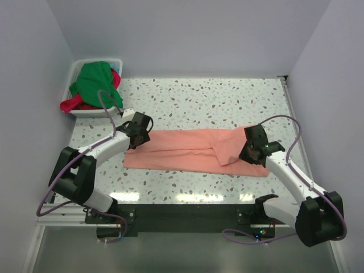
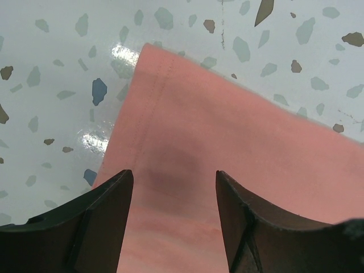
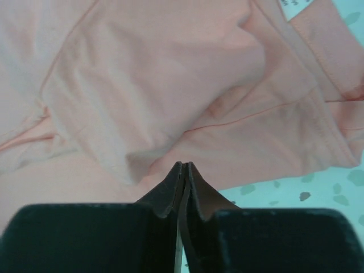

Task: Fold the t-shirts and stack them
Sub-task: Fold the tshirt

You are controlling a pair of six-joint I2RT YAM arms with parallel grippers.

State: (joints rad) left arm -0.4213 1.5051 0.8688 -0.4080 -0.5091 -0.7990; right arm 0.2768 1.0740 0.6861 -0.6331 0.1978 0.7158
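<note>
- Currently, the salmon-pink t-shirt (image 1: 187, 151) lies spread as a long, folded band across the middle of the speckled table (image 1: 199, 96), between the two arms.
- Left gripper (image 1: 138, 136): positioned over the left end of the band. The wrist view shows its jaws standing well apart, one on each side of a strip of cloth near the stitched hem, with nothing clamped between them.
- Right gripper (image 1: 248, 154): positioned at the right end of the band, low over the rumpled sleeve and collar area. The wrist view shows its fingertips pressed together. No cloth is pinched between them.
- White plastic tub (image 1: 77, 65): located at the far left corner of the table, well apart from the band.
- Bright green t-shirt (image 1: 99, 79): heaped in the tub, on top of the red-magenta t-shirt (image 1: 71, 105), which hangs over the tub's near edge.
</note>
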